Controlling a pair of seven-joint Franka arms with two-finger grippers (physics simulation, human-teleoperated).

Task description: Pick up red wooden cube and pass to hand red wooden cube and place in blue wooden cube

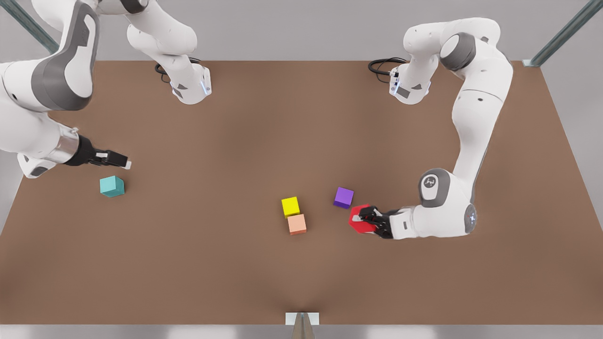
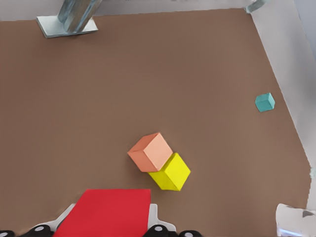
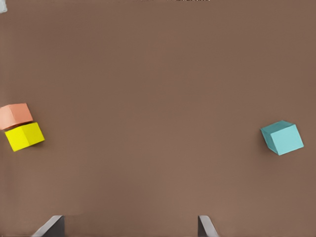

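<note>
At the front view's left, the right end effector (image 1: 126, 163) hovered over the brown desk (image 1: 226, 263), just above and beside the blue wooden cube (image 1: 112, 186) without touching it. In the right wrist view its two fingertips (image 3: 49, 228) stood well apart with bare desk between them, and the blue wooden cube (image 3: 282, 138) lay off to one side. This arm was waiting.

Near the middle of the desk, a yellow cube (image 1: 290, 206) and a salmon-orange cube (image 1: 297, 224) sat touching each other, the yellow one farther from the front edge. A purple cube (image 1: 344, 197) stood apart from them, toward the front view's right.

Just beside the purple cube, the left end effector (image 1: 365, 220) was clamped on the red wooden cube (image 1: 361, 224), with its black fingers pressed against the cube's sides. Whether the cube rested on the desk or was lifted could not be told. In the left wrist view the red wooden cube (image 2: 106, 212) sat between the finger bases, with the salmon-orange cube (image 2: 150, 152) and yellow cube (image 2: 171, 172) beyond it and the blue wooden cube (image 2: 265, 102) far off near the desk's edge.
</note>
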